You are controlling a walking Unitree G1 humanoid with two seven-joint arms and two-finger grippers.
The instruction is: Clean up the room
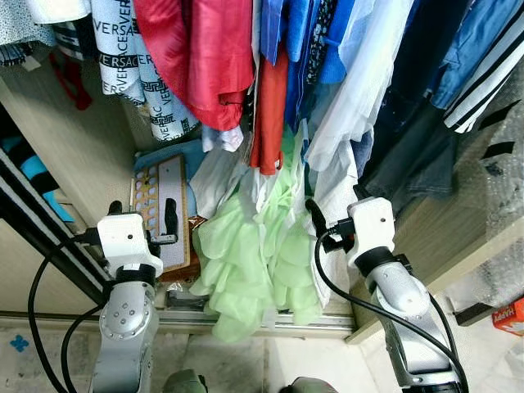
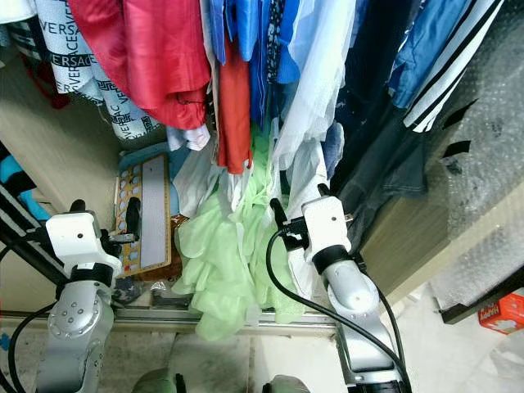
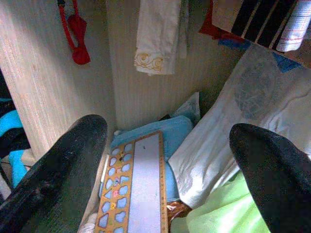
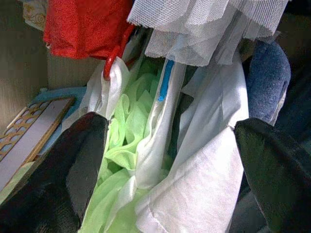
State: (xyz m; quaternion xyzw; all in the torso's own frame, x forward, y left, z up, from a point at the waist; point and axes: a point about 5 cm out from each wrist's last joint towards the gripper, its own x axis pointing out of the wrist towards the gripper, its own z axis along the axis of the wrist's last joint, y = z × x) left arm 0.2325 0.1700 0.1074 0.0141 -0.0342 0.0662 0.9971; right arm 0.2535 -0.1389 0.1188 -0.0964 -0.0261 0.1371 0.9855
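An open wardrobe holds hanging clothes: a red garment [image 1: 205,57], blue shirts [image 1: 307,49] and a long pale green dress [image 1: 254,254] that reaches the wardrobe floor. My left gripper [image 1: 143,214] is raised at the wardrobe's lower left, open and holding nothing. In its wrist view the fingertips [image 3: 73,155] frame a wooden board with cut-out holes [image 3: 141,179] that leans on a blue cushion. My right gripper [image 1: 327,225] is open beside the green dress, close to a white garment [image 4: 204,184], gripping nothing.
The wardrobe's wooden side wall [image 1: 82,147] stands at left, with a black sliding-door frame [image 1: 33,229] in front of it. A metal door track [image 1: 270,323] runs along the floor. Bubble wrap [image 1: 499,164] covers furniture at right; a red box [image 1: 509,315] lies on the floor.
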